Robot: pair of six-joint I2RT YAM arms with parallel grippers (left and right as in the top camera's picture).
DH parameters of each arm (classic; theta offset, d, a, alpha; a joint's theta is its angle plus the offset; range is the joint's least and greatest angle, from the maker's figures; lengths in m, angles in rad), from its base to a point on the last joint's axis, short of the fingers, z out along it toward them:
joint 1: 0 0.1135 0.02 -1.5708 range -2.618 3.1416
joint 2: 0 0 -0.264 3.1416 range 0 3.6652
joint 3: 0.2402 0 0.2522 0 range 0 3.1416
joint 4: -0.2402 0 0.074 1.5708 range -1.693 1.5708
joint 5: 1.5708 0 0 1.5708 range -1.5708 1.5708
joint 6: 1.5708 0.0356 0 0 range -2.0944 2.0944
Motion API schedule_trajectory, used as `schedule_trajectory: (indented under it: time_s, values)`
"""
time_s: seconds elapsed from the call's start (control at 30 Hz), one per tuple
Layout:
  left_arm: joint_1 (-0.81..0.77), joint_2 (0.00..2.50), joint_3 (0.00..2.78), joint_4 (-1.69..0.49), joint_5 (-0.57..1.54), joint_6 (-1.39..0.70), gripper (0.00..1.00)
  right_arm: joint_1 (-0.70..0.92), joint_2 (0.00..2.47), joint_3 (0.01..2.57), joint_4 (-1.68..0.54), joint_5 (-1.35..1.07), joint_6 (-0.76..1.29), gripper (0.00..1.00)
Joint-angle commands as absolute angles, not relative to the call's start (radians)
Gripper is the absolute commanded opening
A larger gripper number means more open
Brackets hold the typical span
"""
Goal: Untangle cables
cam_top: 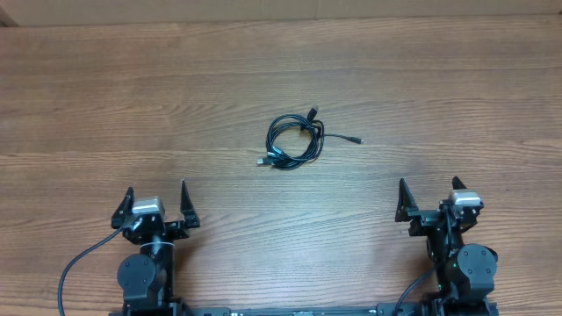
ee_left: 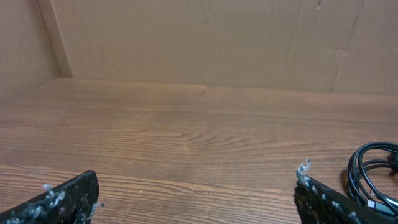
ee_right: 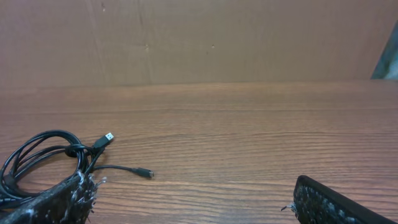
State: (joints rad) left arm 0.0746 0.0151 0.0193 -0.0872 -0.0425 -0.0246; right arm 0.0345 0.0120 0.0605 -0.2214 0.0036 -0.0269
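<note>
Though the cables (cam_top: 293,140) lie in plain sight at mid-table, well apart from both grippers, the bundle is too fine from overhead to tell how many cords it holds or how they cross. It is a loose, roughly round coil of thin, glossy black cord. One strand trails out to the right and ends in a small silver-tipped plug (cam_top: 356,140). Two more ends poke out at the coil's upper and lower edges. The left wrist view cuts the coil off at its right edge. In the right wrist view a finger (ee_right: 62,202) hides the coil's near part. The table (cam_top: 439,70) is brown wood-grain, backed by a flat brown wall (ee_left: 186,37). The left gripper (cam_top: 156,193) has its fingers spread wide, holding nothing, and the right gripper (cam_top: 428,189) does likewise. Their black pads look scuffed with white specks.
</note>
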Motion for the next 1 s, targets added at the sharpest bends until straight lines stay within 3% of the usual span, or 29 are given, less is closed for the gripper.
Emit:
schedule_trajectory:
  time_s: [0.0,0.47,0.8,0.97]
  values:
    - [0.078,0.004,0.012,-0.086,-0.055,-0.037,1.00,0.039,0.003,0.065,-0.216,-0.001,-0.034,1.00]
    - [0.079,0.004,0.012,-0.086,-0.067,-0.017,1.00,0.039,0.003,0.065,-0.216,-0.001,-0.031,1.00]
    - [0.078,0.006,0.016,-0.096,0.059,-0.165,1.00,0.039,0.003,0.065,-0.202,-0.087,0.006,1.00]
    - [0.078,0.061,0.169,-0.303,0.083,-0.158,1.00,0.039,0.012,0.114,-0.194,-0.230,0.014,1.00]
